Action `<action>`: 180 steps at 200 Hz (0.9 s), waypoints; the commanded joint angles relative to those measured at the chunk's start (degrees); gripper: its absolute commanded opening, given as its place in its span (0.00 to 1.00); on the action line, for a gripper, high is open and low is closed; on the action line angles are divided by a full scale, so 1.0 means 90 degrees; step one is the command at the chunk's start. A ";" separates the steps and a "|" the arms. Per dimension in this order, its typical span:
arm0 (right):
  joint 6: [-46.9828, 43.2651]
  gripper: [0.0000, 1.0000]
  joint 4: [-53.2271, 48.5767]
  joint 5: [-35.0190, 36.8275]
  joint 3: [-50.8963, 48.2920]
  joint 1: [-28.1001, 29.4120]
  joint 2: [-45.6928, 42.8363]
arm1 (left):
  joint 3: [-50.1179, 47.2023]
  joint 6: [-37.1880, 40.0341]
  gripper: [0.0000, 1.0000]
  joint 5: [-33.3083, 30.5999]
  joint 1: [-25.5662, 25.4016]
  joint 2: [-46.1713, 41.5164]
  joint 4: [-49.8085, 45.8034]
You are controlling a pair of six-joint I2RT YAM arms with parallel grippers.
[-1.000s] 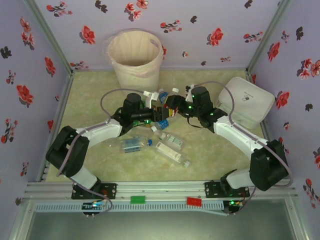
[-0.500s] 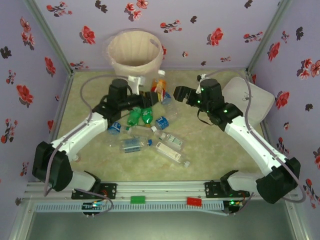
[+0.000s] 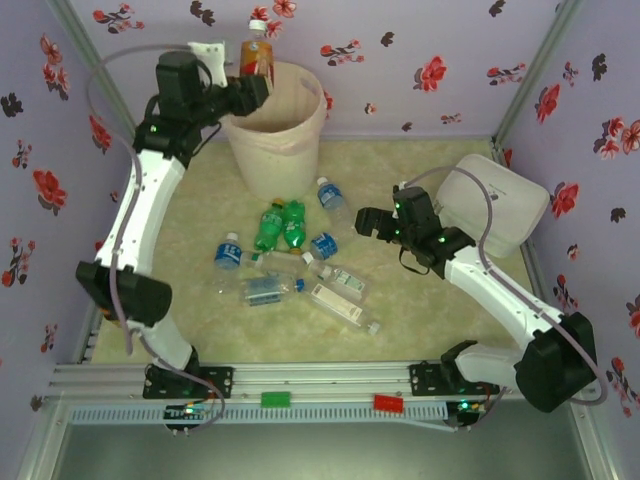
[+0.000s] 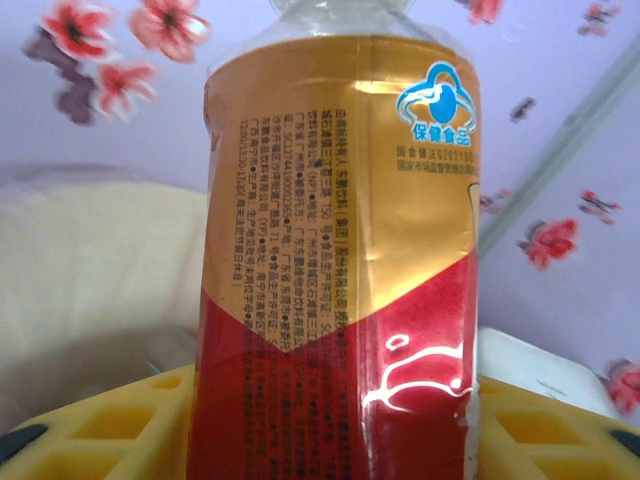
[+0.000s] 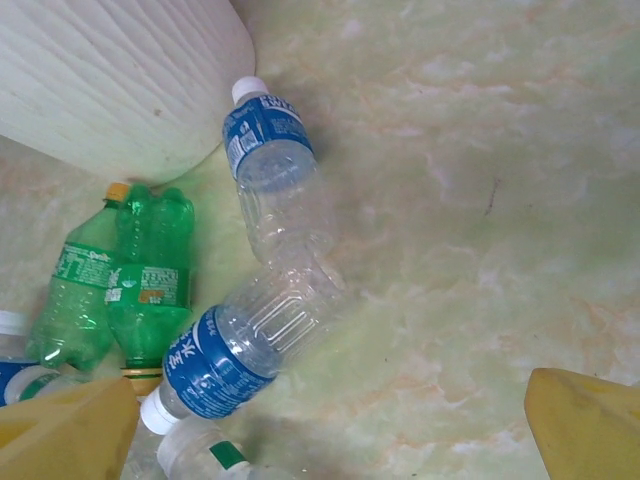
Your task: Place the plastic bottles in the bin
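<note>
1. The left gripper [image 3: 250, 88] is clamping the orange-red bottle [image 3: 257, 58] upright, high up at the rim of the cream bin [image 3: 272, 130].
2. On the left wrist camera, yellow finger pads [image 4: 90, 430] are hugging the bottle's red-and-gold label on both sides.
3. The right gripper [image 3: 363, 222] is hovering low over the table [image 3: 450, 330], jaws spread wide, gripping nothing.
4. Below it, two clear blue-labelled bottles [image 5: 270, 170] are lying base to base beside two green bottles [image 5: 150, 270], just in front of the bin.
5. More clear bottles [image 3: 340, 290] are lying scattered mid-table.
</note>
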 commanded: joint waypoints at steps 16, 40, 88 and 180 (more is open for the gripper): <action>-0.0213 1.00 0.0201 0.0164 -0.0069 -0.0013 -0.0073 | 0.2206 0.0362 0.43 -0.0230 0.0207 0.1665 -0.2131; -0.0234 1.00 0.0200 0.0149 -0.0068 -0.0013 -0.0113 | 0.3191 0.0445 0.45 -0.0343 0.0207 0.2430 -0.2832; -0.0184 1.00 0.0281 0.0077 -0.0057 -0.0013 -0.0152 | 0.3077 0.0423 0.79 -0.0484 0.0212 0.2446 -0.2825; -0.0518 1.00 0.0052 -0.0515 0.1174 -0.0017 0.0619 | 0.0040 0.0528 1.00 -0.0669 0.0214 -0.0304 -0.1315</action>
